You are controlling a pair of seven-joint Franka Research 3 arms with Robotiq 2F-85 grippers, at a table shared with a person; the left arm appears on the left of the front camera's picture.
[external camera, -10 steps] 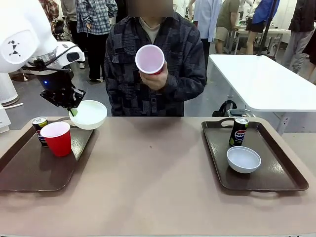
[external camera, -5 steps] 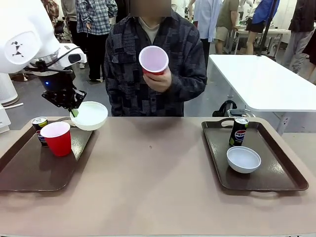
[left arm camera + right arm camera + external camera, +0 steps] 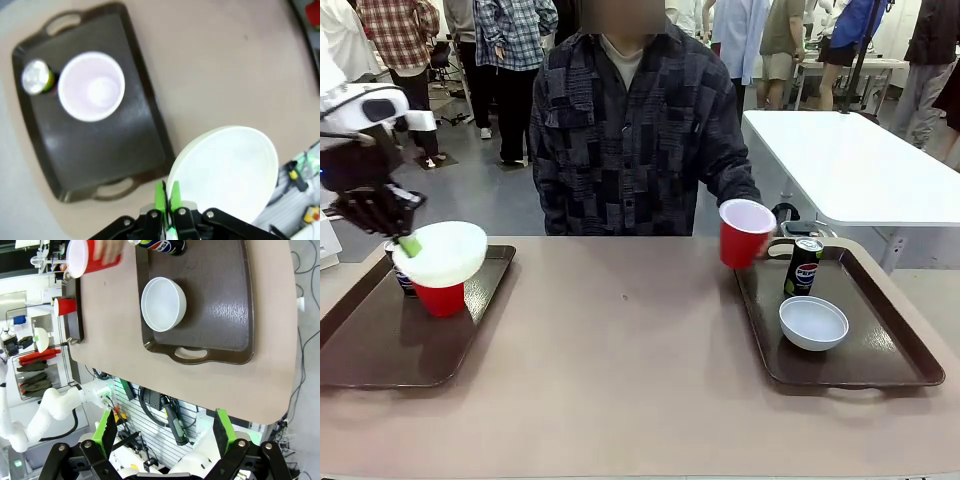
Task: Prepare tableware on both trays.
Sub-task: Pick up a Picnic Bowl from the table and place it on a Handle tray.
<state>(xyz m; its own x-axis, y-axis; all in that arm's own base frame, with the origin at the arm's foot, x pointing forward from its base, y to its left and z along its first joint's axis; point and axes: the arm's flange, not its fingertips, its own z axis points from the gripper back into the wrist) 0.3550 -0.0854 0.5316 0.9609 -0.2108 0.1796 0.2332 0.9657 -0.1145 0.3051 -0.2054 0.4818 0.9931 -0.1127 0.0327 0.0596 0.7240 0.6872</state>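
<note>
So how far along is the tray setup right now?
Done: the right tray has a bowl and Pepsi can; the left tray has a red cup and a can.
In hand: the left gripper holds the second bowl above the left tray, and the person's hand brings the second cup to the right tray.
Left: setting both down.

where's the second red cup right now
In the front view it's right of centre, in the person's hand, the red cup held tilted at the far-left corner of the right tray, beside the Pepsi can.
</note>
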